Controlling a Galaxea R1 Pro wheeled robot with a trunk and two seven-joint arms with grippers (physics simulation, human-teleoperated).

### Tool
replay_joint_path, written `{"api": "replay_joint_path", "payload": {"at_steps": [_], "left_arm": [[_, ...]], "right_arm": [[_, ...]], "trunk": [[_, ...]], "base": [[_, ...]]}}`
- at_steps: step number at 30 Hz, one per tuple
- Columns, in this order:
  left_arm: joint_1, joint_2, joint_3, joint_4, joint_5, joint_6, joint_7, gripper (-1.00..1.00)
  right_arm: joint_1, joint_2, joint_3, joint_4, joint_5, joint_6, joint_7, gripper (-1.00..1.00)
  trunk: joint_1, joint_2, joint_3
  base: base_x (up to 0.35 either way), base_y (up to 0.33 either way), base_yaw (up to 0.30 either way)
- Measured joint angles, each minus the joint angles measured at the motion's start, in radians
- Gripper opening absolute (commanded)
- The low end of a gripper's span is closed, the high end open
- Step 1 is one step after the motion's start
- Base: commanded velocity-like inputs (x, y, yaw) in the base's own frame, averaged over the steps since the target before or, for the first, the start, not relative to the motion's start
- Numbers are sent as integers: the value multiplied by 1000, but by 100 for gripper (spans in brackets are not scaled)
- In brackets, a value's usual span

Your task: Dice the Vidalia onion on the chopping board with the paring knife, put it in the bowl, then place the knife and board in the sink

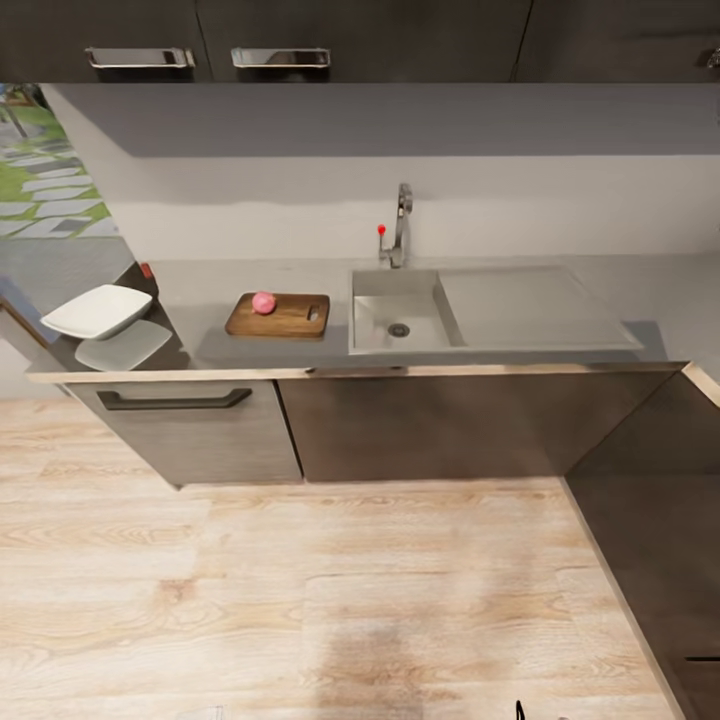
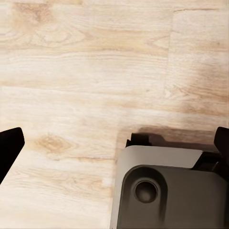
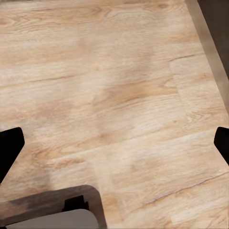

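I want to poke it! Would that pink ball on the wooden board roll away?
Probably yes. The onion looks round, so a poke would likely roll it. The board looks flat with no raised edge, so nothing would stop it before the counter. It sits near the board's back edge.

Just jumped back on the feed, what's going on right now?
Nothing is being handled. The robot stands back from the countertop, both wrist cameras looking down at the wood floor. A pink onion sits on the chopping board, left of the sink. The white bowl is at the counter's left end. Both pincers look open, holding nothing.
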Motion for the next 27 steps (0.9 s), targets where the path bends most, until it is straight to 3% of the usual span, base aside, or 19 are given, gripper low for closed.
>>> {"api": "replay_joint_path", "payload": {"at_steps": [9,18,27], "left_arm": [[0,-29,3,-6,3,-3,0,100],[1,-32,3,-26,6,-3,4,100],[1,-11,1,-5,6,-3,0,100]], "right_arm": [[0,-1,0,0,-2,0,5,100],[0,-2,0,0,0,-30,5,100],[0,0,2,0,0,-35,4,100]], "trunk": [[0,0,14],[0,0,29],[0,0,43]], "base": [[0,0,13],[0,0,0],[0,0,0]]}}
